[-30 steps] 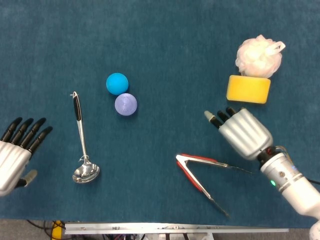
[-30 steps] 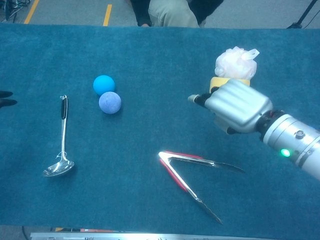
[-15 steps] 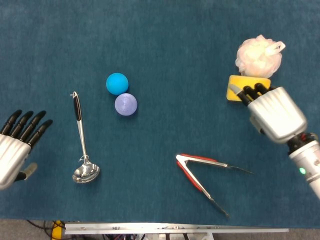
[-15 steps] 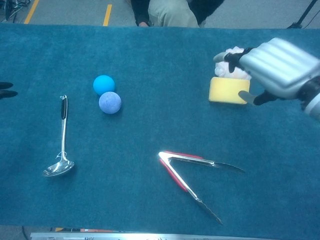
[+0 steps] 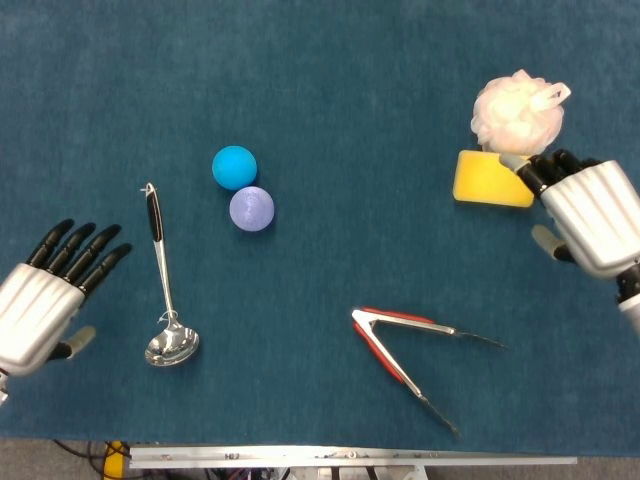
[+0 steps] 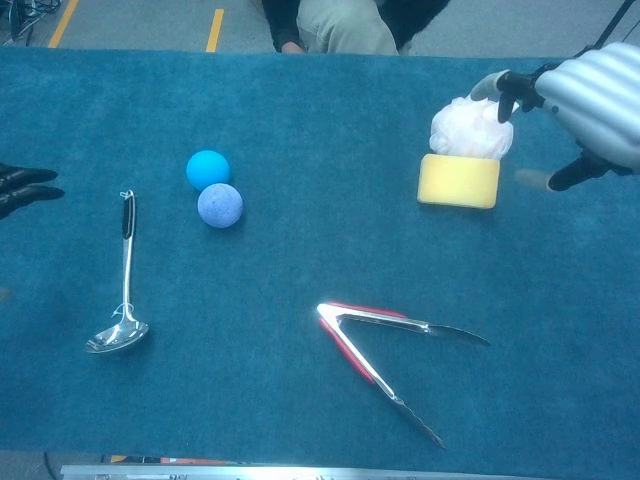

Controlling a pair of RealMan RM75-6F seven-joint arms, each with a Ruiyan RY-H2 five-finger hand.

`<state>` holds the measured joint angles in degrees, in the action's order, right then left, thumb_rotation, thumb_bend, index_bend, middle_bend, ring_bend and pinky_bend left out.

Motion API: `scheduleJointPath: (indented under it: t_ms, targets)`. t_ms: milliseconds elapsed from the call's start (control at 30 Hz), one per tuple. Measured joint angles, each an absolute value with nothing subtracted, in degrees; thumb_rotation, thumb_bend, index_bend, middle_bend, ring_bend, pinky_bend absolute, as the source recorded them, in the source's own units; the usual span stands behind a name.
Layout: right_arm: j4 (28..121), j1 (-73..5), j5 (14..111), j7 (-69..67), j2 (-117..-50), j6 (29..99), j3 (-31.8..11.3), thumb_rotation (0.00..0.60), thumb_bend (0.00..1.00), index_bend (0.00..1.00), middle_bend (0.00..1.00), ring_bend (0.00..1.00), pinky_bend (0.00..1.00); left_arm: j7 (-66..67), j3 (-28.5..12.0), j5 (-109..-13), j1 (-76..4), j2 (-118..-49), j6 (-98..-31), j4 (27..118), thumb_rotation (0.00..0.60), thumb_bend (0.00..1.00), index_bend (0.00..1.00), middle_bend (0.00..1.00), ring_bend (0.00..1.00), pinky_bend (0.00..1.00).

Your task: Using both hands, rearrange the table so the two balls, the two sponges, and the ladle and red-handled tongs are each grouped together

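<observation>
Blue-covered table (image 5: 350, 90) carries two balls (image 5: 244, 188), ladle (image 5: 163, 280), tongs (image 5: 410, 350), yellow sponge (image 5: 487, 180), white puff (image 5: 515, 110).

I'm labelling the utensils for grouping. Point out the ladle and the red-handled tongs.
ladle (image 5: 170, 343): head view, on the shiny bowl.
red-handled tongs (image 6: 355, 317): chest view, on the upper arm near the hinge.
</observation>
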<state>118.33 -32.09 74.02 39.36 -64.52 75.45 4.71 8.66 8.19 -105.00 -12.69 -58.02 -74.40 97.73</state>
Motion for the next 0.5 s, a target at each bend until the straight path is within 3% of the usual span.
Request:
scheduleJointPath:
  t_ms: [500]
  targets:
    - [117.1,-29.6,76.3,37.4,-63.6,72.9,3.8,0.600,0.20,0.25,0.41,0.34,0.64,8.8,8.8,-105.8,-13.1,-58.4,-74.5,97.4,0.600,0.22,0.09,0.06,0.02,0.05]
